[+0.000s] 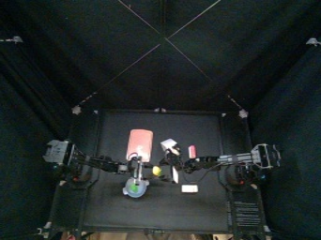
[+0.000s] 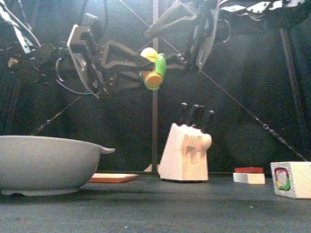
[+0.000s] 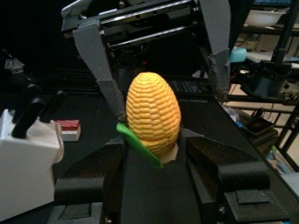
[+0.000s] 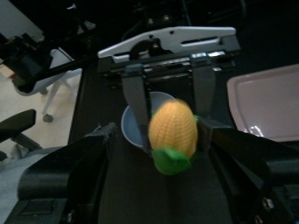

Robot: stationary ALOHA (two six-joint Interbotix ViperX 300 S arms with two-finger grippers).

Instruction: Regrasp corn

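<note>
The corn [image 2: 152, 68] hangs high above the knife block [image 2: 186, 150], gripped between the left end effector's [image 3: 153, 131] wide-set jaws; the right end effector [image 4: 170, 144] stands fully open around it. No lettering is legible.

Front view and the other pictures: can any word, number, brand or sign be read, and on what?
None can be read.
Small cube at the table's right edge: coloured marks on its face, too blurred to read.
Knife block: no lettering shows.
Corn: no label.
</note>
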